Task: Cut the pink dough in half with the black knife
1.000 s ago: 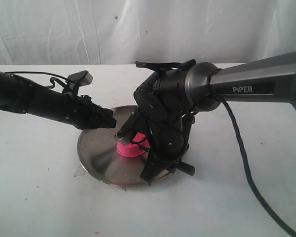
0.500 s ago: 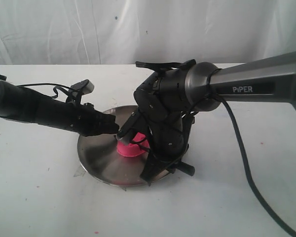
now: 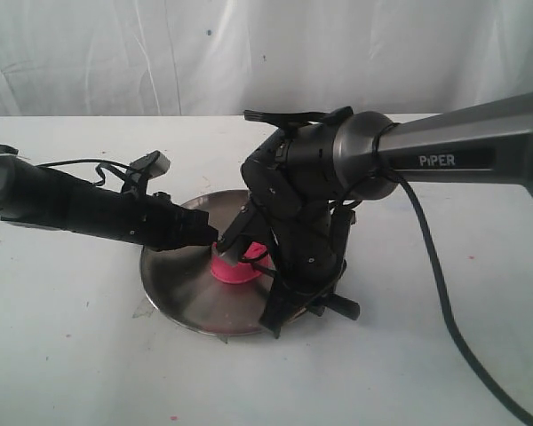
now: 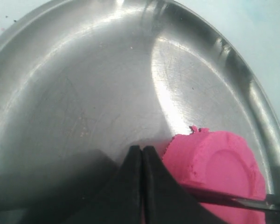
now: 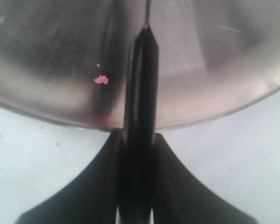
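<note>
I'm in the cut itself, not the approach. My right fingers (image 5: 115, 149) are clamped on the handle of the black knife (image 5: 141, 70), which runs straight out between them over the steel plate (image 4: 74, 84). From the left wrist camera I can see its thin blade lying across the top of the pink dough (image 4: 219, 163). How deep it has bitten I cannot tell, and part of the lump runs out of that picture, so I cannot say whether the line is dead centre either.

The dough sits on the plate toward one side of it, and as far as I can see it is one piece, ridged ring on top. The plate rests on the white surface (image 3: 71, 355). My left fingers (image 4: 135, 186) are clenched tip to tip on nothing, parked on the plate just beside the lump's edge; whether they touch it I cannot make out. A few pink crumbs (image 5: 101, 79) lie on the plate near the knife.

Next, I judge, I need a firm press of the blade straight down to the metal, perhaps with a short draw to part the halves. The lump is soft and may smear, cling to the blade or slide, so I'd keep the left fingers close as a stop and go slowly
</note>
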{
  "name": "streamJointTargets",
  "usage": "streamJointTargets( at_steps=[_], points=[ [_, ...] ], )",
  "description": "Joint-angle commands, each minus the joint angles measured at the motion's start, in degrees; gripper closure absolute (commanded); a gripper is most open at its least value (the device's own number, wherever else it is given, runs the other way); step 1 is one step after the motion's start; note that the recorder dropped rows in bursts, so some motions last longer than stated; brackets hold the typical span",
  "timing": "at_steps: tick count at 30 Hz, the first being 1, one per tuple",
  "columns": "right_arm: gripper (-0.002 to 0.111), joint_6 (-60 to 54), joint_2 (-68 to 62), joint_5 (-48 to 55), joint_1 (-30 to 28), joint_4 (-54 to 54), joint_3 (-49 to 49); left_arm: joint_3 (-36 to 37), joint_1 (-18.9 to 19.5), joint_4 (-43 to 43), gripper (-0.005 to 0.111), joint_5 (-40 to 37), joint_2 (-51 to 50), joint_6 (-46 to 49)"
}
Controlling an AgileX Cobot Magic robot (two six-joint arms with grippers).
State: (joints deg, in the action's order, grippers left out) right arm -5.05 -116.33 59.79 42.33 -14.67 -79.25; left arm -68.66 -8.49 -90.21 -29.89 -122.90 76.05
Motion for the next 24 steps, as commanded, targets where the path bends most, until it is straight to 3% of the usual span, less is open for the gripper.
streamJointTargets(
  at_steps=[1, 24],
  points=[
    [0.108, -2.2, 0.1, 3.7, -0.1, -0.3, -0.3, 0.0, -0.2, -0.2, 0.107, -1.6, -0.7, -0.2],
    [0.108, -2.7, 0.3, 7.9, -0.1, 0.1, -0.3, -0.1, -0.2, 1.2, 0.107, 1.3, 1.9, -0.2]
  ],
)
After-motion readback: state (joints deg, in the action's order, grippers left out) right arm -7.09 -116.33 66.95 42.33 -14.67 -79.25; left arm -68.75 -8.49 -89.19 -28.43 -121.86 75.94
